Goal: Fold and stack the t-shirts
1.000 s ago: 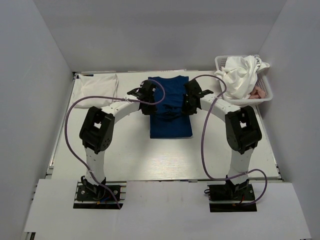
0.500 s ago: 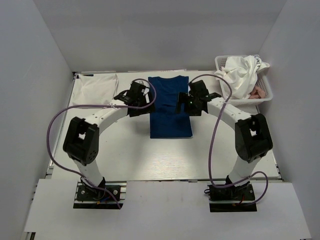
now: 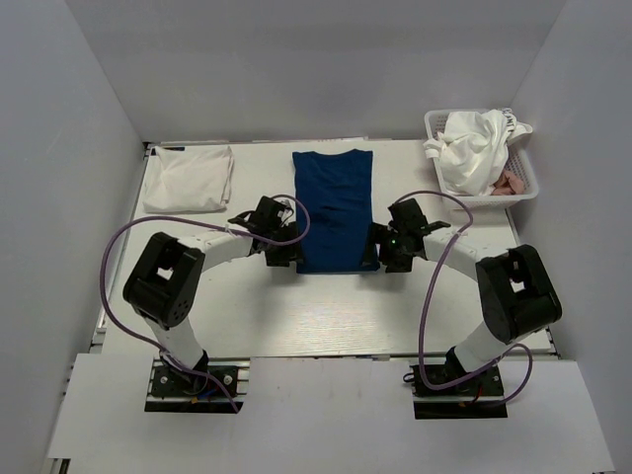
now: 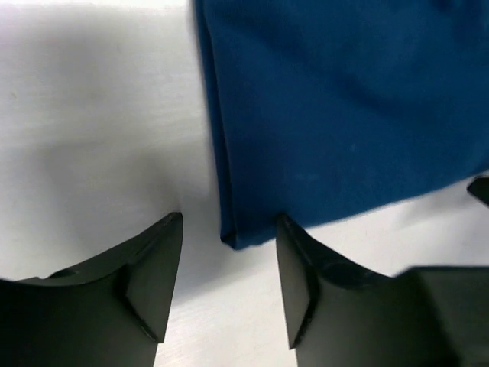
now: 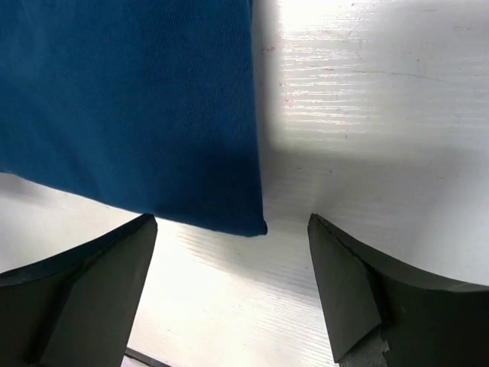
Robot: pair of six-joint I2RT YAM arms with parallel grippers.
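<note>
Lying flat in the middle of the worktop (image 3: 326,306), the navy t-shirt (image 3: 334,202) is folded into a long narrow rectangle, with its collar at the far end and its hem at the near end. The left end effector (image 3: 280,249) sits low at the near left corner of the hem. Its wrist view shows the fingers spread wide (image 4: 229,229), with that corner of the navy t-shirt (image 4: 336,107) between them and nothing gripped. The right end effector (image 3: 381,251) mirrors it at the near right corner. Its fingers are also held well apart (image 5: 231,225), the corner of the blue cloth (image 5: 130,99) lies in the gap, and the left finger overlaps the hem edge in that view. Whether any finger actually touches the fabric cannot be told. At the far left of the worktop lies a folded white t-shirt (image 3: 188,178), well apart from the navy one. At the far right stands a white mesh basket (image 3: 529,180) holding crumpled white t-shirts (image 3: 474,148) heaped above its rim. One of them shows dark lettering near the top, too small to read. A pink t-shirt (image 3: 511,182) peeks out beneath them on the right side.
</note>
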